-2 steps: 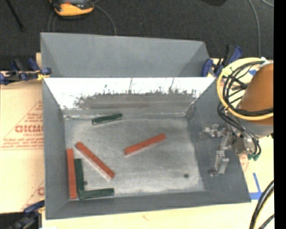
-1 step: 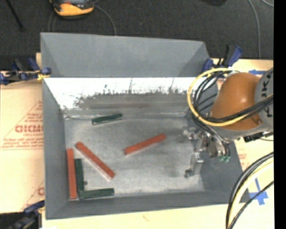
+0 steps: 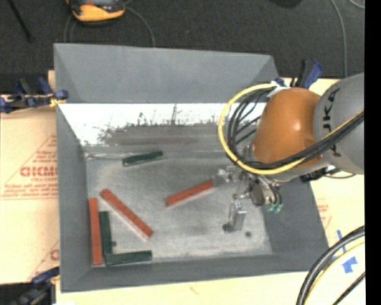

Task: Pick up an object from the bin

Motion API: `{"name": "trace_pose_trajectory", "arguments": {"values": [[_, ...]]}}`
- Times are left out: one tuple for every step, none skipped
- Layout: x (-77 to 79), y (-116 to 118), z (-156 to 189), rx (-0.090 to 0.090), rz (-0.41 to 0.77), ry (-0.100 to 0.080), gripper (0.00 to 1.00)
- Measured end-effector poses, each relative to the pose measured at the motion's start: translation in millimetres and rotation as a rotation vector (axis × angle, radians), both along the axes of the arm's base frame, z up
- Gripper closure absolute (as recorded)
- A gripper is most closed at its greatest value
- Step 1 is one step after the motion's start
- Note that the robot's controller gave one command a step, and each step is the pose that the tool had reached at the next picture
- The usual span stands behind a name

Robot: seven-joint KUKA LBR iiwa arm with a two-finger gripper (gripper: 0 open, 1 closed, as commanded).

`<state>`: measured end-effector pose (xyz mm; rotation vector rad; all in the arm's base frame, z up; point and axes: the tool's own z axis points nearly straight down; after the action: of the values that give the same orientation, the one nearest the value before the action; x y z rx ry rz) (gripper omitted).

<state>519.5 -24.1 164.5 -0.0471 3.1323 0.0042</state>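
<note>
The gripper (image 3: pixel 233 221) is hanging low over the right part of the grey bin (image 3: pixel 178 81), above bare floor, with its fingers (image 3: pixel 236 213) wide open, standing well apart, and carrying nothing between them. The arm is reaching in from the right, its rounded orange cover (image 3: pixel 286 129) and looped cables (image 3: pixel 232 138) hanging over the bin's right wall and hiding part of the floor there. The nearest thing is lying to the gripper's left near the middle of the floor: a slanted orange-red bar (image 3: pixel 189 194), its right end tipping up towards the wrist, near the fingers but apart from them, and nothing is lying in the gap between them. Further back, close to the rear wall, a dark green bar (image 3: pixel 143 159) is lying almost level. Well apart on the left, a longer orange-red bar (image 3: pixel 127 213) is running aslant from upper left to lower right. In the front left corner an orange bar (image 3: pixel 95 232) is lying along the left wall, with a green bar (image 3: pixel 105 230) just beside it and a second green bar (image 3: pixel 130 257) along the front wall, the two green ones making an L. All of these are lying flat and none is crowding the gripper.
</note>
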Motion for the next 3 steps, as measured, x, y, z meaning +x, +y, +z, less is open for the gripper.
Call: {"name": "trace_pose_trajectory", "arguments": {"values": [[47.8,-4,-48,-0.002,-0.046,0.001,0.00],[66.9,34,-84,-0.001,-0.092,0.000,0.00],[75.8,36,-93,-0.001,-0.121,0.003,1.00]]}}
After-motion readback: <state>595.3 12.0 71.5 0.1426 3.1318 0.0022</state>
